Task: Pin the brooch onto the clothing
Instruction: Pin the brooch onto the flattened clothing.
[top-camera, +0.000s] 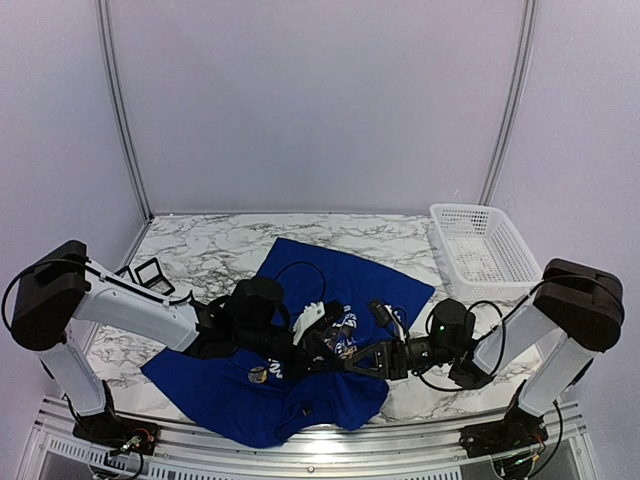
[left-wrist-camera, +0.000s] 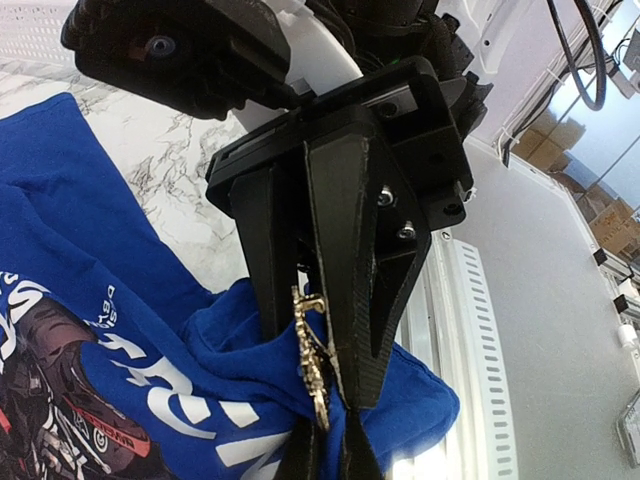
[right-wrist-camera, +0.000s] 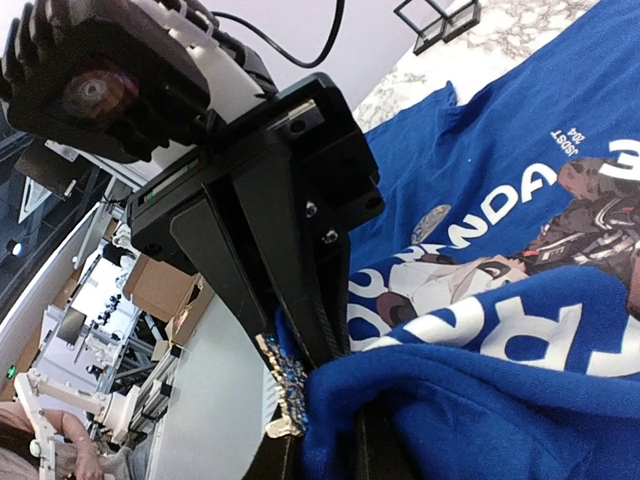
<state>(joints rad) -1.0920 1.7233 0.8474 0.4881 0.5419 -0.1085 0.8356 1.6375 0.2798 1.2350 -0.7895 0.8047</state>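
Note:
The royal-blue T-shirt (top-camera: 330, 275) lies crumpled on the marble table, its panda print (right-wrist-camera: 470, 270) facing up. My two grippers meet tip to tip over its middle. My left gripper (top-camera: 325, 350) is shut on a raised fold of the shirt (left-wrist-camera: 230, 340). My right gripper (top-camera: 340, 363) is shut, with the gold brooch (left-wrist-camera: 312, 360) held edge-on between its fingers (left-wrist-camera: 350, 260), pressed against that fold. In the right wrist view the brooch (right-wrist-camera: 287, 395) shows blue stones just above my own finger (right-wrist-camera: 280, 462). The brooch's pin is hidden in the cloth.
A white plastic basket (top-camera: 480, 250) stands at the back right. A black wire stand (top-camera: 150, 275) sits at the left. A small round badge (top-camera: 258, 375) lies on the shirt's near left part. The metal rail (top-camera: 300, 445) runs along the near table edge.

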